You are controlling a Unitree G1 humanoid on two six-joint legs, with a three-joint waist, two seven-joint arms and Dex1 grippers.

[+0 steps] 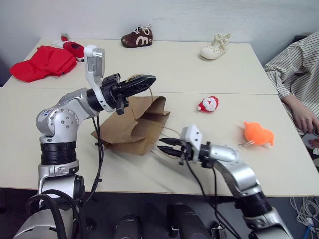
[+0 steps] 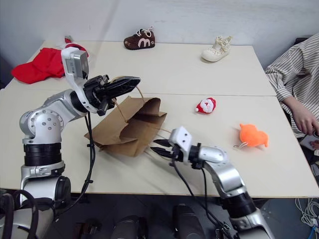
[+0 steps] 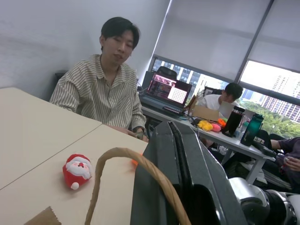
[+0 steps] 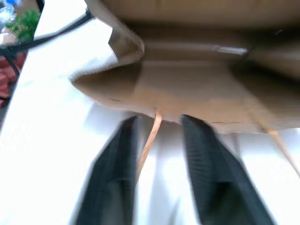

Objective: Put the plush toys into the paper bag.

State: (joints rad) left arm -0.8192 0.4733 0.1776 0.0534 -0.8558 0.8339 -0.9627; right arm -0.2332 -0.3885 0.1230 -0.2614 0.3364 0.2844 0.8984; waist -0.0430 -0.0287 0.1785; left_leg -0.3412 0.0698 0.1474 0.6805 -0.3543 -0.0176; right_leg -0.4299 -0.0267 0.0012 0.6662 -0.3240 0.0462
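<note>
Head views: paper bag (image 1: 134, 127) lying crumpled on its side mid-table, brown kraft, mouth toward the far right, interior mostly hidden by its own folds. Left gripper (image 1: 142, 82) raised above the bag, pointing to the right and slightly up, black fingers pressed together on the tan cord handle (image 2: 141, 94); loop partly hidden behind the fingers. Right gripper (image 1: 168, 146) low over the table, level, aimed at the bag's near edge, fingers spread apart, nothing clamped; thin second cord trailing close by. Santa toy (image 1: 208, 103), red and white, soft, lying on the table to the right of the bag, apart from it. Orange toy (image 1: 258, 134), rounded plush, farther right, near the table's right side. Brown baby shoe (image 1: 137, 38) and cream baby shoe (image 1: 216, 47) along the far edge; red cloth (image 1: 40, 63) at far left. Person's striped sleeve (image 1: 291, 69) cut off by the right border.

Left wrist view: shut fingers (image 3: 187, 173) as one dark wedge, woven cord arching over them; Santa toy on pale tabletop beyond; orange toy almost wholly hidden behind the fingers. Seated person in striped shirt (image 3: 101, 93) behind the table.

Right wrist view: blurred. Two black ribbed fingers (image 4: 215, 173) apart, a cord strand running between them, not pinched; bag's creased kraft wall just ahead.
</note>
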